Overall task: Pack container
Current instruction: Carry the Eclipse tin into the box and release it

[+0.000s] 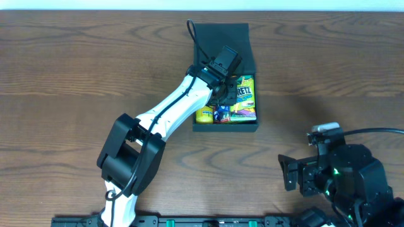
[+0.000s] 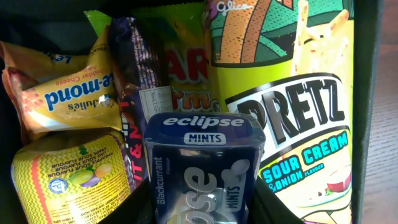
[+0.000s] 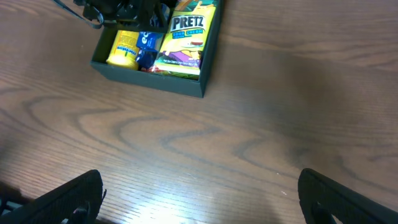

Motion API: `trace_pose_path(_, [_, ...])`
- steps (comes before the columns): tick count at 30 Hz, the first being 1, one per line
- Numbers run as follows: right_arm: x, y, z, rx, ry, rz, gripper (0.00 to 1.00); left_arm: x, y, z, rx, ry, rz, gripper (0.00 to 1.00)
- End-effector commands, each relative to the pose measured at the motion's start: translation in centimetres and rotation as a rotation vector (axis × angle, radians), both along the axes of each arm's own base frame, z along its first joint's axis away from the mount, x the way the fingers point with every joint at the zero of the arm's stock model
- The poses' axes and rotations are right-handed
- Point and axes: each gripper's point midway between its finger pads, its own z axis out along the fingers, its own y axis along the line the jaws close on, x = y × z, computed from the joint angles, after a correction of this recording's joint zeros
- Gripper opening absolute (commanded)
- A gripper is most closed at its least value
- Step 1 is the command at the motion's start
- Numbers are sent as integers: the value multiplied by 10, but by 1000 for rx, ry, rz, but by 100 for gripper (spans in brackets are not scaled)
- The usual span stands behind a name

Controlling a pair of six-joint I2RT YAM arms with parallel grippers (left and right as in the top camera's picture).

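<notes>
— Dark teal-black matte square cardboard container (image 1: 225,127), where was it for you?
— Far-centre on the wooden desk (image 1: 76,63), flap (image 1: 221,38) open behind. Probably light, stiff-walled; take a side wall. Your left claw (image 1: 221,98) hovered inside, grip untellable; your right claw (image 3: 199,186) gaped empty, well apart. Bare desk all around.

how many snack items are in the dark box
6 in the wrist view: green Pretz carton right; blue Eclipse mints tin front centre; yellow sweets pack front left; orange cracker bag back left; purple chocolate bar and green pack with red lettering behind. More may lie underneath.
</notes>
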Motion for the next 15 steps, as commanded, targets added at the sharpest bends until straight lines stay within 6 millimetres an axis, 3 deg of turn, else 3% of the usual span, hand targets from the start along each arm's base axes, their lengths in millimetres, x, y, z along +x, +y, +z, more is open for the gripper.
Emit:
trace_pose_path(1, [1, -3, 3, -6, -11, -8, 99, 3, 3, 2, 13, -11, 20, 31])
trace_pose_path(2, [1, -3, 3, -6, -11, -8, 99, 3, 4, 2, 13, -11, 20, 48])
trace_pose_path(4, [1, -3, 3, -6, -11, -8, 99, 4, 5, 2, 15, -13, 19, 51])
trace_pose_path(6, [1, -3, 3, -6, -11, -8, 99, 7, 7, 2, 14, -16, 26, 67])
trace_pose_path(11, [1, -3, 3, -6, -11, -8, 99, 16, 13, 14, -1, -42, 29, 75])
trace_pose_path(15, [1, -3, 3, -6, -11, -8, 99, 28, 21, 45, -1, -135, 0, 77])
